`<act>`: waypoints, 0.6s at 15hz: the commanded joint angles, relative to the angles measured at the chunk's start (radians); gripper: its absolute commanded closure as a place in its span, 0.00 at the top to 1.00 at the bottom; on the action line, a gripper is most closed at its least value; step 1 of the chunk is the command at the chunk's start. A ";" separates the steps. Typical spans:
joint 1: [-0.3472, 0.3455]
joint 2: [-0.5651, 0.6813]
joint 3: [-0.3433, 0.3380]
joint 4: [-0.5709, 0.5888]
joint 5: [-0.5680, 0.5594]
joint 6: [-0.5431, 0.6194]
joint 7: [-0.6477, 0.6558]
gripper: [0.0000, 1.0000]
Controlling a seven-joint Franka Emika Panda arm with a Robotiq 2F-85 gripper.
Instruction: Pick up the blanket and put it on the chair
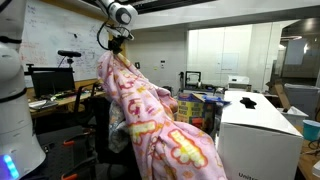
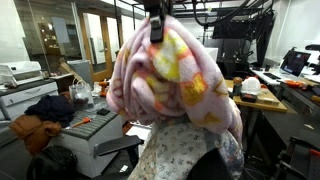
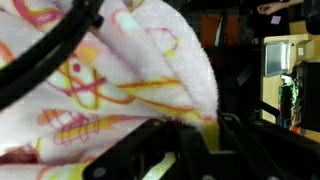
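The pink blanket (image 1: pixel 150 115) with yellow and white shapes hangs in a big drape over the tall back of the black chair (image 2: pixel 122 147), which it mostly hides. It fills the middle of an exterior view (image 2: pixel 170 80). My gripper (image 1: pixel 120 42) is at the blanket's top, also seen from the other side (image 2: pixel 157 30). In the wrist view the blanket (image 3: pixel 120 70) fills the left part of the picture, and a fold of it runs down between the black fingers (image 3: pixel 235 135) of the gripper (image 3: pixel 185 130), which is shut on it.
A white box-like cabinet (image 1: pixel 260 135) stands close beside the chair. A grey-and-white patterned cloth (image 2: pixel 185 150) lies below the blanket. Desks with monitors (image 1: pixel 50 80) and clutter (image 2: pixel 265 95) surround the chair, and brown clothing (image 2: pixel 35 130) lies nearby.
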 commanded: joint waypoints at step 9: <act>-0.027 -0.037 -0.044 0.035 -0.071 0.067 0.037 1.00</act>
